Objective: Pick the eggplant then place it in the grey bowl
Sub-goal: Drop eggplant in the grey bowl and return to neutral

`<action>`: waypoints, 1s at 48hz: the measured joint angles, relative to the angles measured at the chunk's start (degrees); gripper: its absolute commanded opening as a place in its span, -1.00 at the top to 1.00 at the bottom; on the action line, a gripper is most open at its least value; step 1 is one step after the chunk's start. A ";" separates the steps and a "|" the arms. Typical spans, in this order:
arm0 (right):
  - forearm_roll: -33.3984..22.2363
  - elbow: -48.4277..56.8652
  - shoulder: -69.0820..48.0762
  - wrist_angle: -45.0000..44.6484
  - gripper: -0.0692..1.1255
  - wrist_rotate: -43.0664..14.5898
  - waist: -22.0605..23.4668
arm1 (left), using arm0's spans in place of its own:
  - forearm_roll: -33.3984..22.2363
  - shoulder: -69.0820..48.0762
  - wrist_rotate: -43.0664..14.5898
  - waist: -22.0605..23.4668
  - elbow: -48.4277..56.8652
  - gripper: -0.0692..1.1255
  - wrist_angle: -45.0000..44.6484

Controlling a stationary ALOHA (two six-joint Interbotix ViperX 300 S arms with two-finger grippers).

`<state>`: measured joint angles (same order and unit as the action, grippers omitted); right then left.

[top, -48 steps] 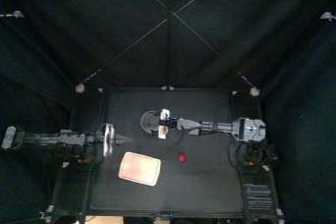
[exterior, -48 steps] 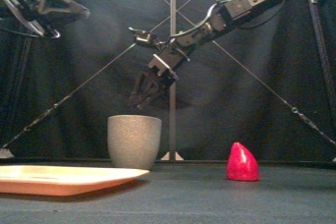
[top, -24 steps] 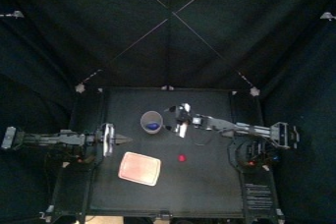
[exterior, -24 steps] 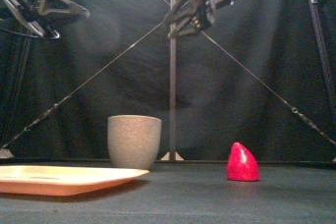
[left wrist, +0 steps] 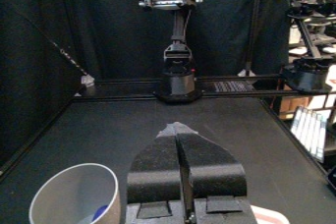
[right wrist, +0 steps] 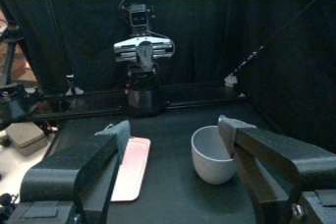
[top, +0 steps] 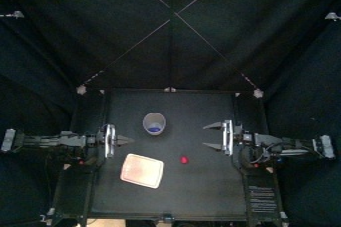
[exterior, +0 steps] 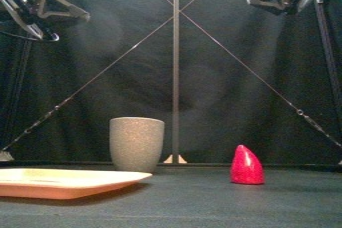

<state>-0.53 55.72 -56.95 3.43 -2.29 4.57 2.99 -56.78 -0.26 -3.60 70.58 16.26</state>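
Having pulled back from the cup (exterior: 136,144), right claw (top: 210,138) gapes empty; bluish shape inside is probably the eggplant (top: 155,127): task done. Left claw (left wrist: 180,140) closed.

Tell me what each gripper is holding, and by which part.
Nothing is held. The left gripper is shut with nothing between its jaws; the right gripper is open and empty.

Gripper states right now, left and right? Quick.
Left gripper: shut, nothing in it.
Right gripper: open, empty.
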 measured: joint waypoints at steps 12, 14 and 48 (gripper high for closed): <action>0.44 7.65 -9.67 0.09 -0.83 0.18 0.00 | 0.00 -0.09 0.00 -0.09 0.00 0.94 0.00; 0.44 8.09 -9.93 0.09 -0.83 0.26 0.00 | 0.09 -0.09 0.00 -0.09 0.00 0.94 0.00; 0.35 8.53 -7.91 0.09 -0.83 0.26 0.35 | 0.09 -0.18 0.00 -0.09 0.18 0.94 -0.09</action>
<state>-0.18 64.25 -64.86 3.52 -2.02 4.92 3.08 -56.95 -0.26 -3.69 70.75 16.17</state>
